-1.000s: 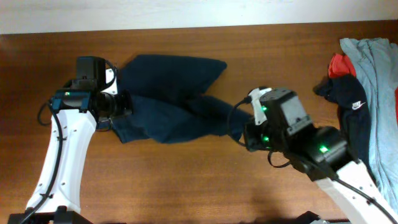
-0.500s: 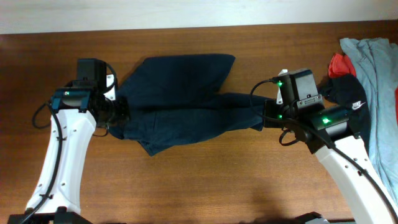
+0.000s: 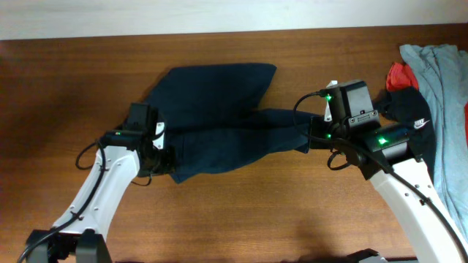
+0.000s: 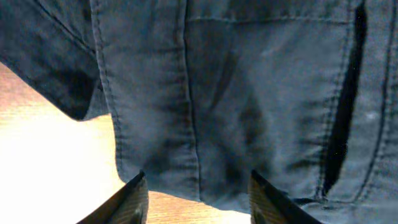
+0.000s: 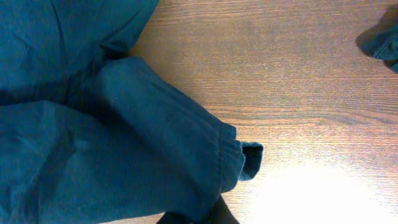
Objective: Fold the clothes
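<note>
Overhead looks down; close wrist views apparently share the shorts (image 3: pixel 212 109).

Count, overhead view: shorts (image 3: pixel 219 109), 1 pair. Grippers, 2: left gripper (image 3: pixel 170 155), right gripper (image 3: pixel 313 135). Other garments, 3: black garment (image 3: pixel 413 117), grey shirt (image 3: pixel 442 95), red garment (image 3: pixel 401 75). Table (image 3: pixel 234 212), 1.

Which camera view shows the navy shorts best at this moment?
Overhead: the navy shorts show whole, stretched across the table. Left wrist gives only a close patch with seams and a pocket slit; right wrist only one bunched end.
</note>
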Available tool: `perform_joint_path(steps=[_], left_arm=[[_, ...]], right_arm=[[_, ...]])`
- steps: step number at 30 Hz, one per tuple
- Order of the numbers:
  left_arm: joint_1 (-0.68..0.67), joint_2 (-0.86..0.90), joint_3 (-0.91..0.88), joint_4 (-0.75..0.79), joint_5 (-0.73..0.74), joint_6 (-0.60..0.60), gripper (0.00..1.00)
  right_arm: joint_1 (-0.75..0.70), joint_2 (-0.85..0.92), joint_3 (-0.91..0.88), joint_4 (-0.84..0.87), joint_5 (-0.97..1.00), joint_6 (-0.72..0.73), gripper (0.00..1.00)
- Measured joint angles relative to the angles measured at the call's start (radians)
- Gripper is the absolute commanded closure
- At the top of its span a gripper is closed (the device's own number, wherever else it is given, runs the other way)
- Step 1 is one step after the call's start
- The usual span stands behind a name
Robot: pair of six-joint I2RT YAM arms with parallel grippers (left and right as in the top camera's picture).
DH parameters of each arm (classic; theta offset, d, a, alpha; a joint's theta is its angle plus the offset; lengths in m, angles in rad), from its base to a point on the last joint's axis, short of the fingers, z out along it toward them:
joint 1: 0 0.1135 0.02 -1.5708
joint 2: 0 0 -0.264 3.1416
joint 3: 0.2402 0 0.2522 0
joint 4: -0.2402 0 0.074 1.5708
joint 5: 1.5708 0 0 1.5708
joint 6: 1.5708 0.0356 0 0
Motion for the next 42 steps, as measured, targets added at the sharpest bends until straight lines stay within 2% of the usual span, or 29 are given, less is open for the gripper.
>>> perform_joint_path(steps=[6,11,19,21,27,34,36,37,40,41,42], left_arm=[[0.000,0.000,-0.007,0.021,0.000,0.000,0.44],[-0.015,-0.012,0.000,-0.048,-0.006,0.039,0.44],[-0.247,-0.114,0.014,-0.075,-0.169,0.060,0.44],[-0.293,-0.114,0.004,-0.069,-0.238,0.037,0.40],[-0.324,-0.114,-0.112,0.053,-0.354,-0.005,0.37],[-0.324,-0.114,-0.163,0.192,-0.456,-0.009,0.34],[-0.324,-0.114,-0.164,0.230,-0.491,-0.010,0.39],[-0.324,-0.114,-0.164,0.249,-0.505,-0.011,0.46],[-0.324,-0.114,-0.164,0.288,-0.542,-0.013,0.57],[-0.324,-0.114,-0.164,0.301,-0.555,-0.013,0.57],[-0.324,-0.114,-0.164,0.305,-0.563,-0.012,0.44]], right_arm=[[0.000,0.000,0.000,0.000,-0.003,0.000,0.96],[0.000,0.000,0.000,0.001,-0.003,0.000,0.96],[0.000,0.000,0.000,0.058,-0.003,0.002,0.96],[0.000,0.000,0.000,0.080,-0.003,0.003,0.96],[0.000,0.001,0.000,0.109,-0.003,0.006,0.95],[0.000,0.001,0.000,0.119,-0.003,0.007,0.95],[0.000,0.001,0.000,0.119,-0.003,0.006,0.95],[0.000,0.001,0.000,0.119,-0.007,0.007,0.95],[0.000,0.001,0.000,0.120,-0.011,0.006,0.96],[0.000,0.001,0.000,0.120,-0.012,0.007,0.95],[0.000,0.001,0.000,0.119,-0.014,0.007,0.96]])
